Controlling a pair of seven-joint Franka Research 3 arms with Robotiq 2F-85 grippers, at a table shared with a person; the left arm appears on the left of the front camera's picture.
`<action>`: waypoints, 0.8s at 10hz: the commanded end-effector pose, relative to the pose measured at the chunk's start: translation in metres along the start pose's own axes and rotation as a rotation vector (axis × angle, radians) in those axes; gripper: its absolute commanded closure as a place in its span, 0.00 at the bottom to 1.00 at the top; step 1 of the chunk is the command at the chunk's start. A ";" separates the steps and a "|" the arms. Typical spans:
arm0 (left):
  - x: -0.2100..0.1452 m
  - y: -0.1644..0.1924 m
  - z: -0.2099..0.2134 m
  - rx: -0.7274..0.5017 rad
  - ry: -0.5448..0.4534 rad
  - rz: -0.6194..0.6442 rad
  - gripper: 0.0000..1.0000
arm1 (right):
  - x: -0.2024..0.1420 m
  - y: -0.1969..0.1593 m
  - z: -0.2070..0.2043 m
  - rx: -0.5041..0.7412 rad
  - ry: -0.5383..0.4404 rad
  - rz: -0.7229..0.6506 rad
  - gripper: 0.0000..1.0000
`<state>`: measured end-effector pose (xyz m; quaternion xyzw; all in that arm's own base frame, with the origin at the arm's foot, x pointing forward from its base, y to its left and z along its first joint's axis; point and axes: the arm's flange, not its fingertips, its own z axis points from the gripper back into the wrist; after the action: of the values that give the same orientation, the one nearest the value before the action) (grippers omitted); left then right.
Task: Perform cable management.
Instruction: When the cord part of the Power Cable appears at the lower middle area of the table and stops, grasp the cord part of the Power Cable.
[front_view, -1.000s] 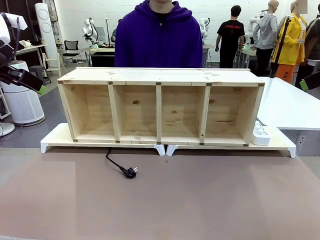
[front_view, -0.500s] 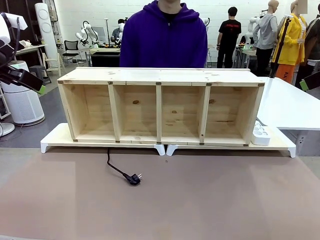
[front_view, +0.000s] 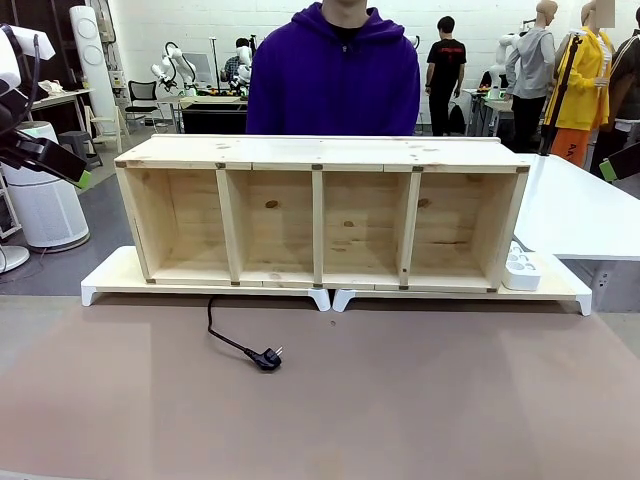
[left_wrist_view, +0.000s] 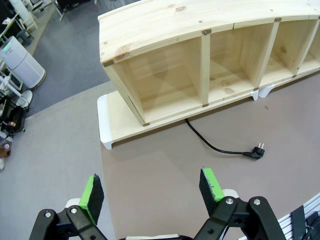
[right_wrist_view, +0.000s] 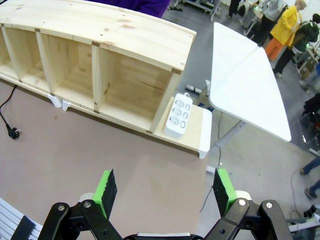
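Note:
The black cable (front_view: 228, 338) comes out from under the wooden shelf's white base and lies on the brown table. Its round plug (front_view: 266, 357) rests left of centre. In the left wrist view the cable (left_wrist_view: 215, 146) ends in the plug (left_wrist_view: 256, 151), well ahead of my left gripper (left_wrist_view: 151, 189). That gripper hangs open above the table's left edge, with nothing between its green pads. My right gripper (right_wrist_view: 164, 186) is open too, high over the table's right end, and the plug (right_wrist_view: 15, 132) lies far to its left. Neither gripper touches the cable.
A long wooden shelf (front_view: 320, 152) with several open compartments stands on white risers (front_view: 110, 278) across the table's far side. A white power strip (front_view: 521, 268) lies at its right end. A person in a purple hoodie (front_view: 333, 80) stands behind it. A white table (front_view: 580, 210) adjoins on the right.
The cable has slid a little farther out onto the table, and its plug has moved slightly nearer and to the right. The person has shifted to the right. Both grippers stayed still.

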<state>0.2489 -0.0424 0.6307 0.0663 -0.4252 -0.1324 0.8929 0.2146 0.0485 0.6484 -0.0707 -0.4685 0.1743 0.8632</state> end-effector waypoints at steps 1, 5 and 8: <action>0.002 0.000 -0.002 0.000 -0.010 -0.004 0.00 | 0.000 -0.001 0.000 -0.003 -0.004 -0.003 0.00; 0.002 0.000 -0.002 0.000 -0.010 -0.004 0.00 | 0.000 0.000 0.000 0.000 0.000 0.000 0.00; 0.002 0.000 -0.002 0.000 -0.010 -0.004 0.00 | 0.038 0.064 -0.024 0.140 0.016 0.162 0.00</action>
<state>0.2490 -0.0424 0.6307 0.0662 -0.4252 -0.1325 0.8929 0.2211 0.0940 0.6396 -0.0658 -0.4507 0.2362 0.8583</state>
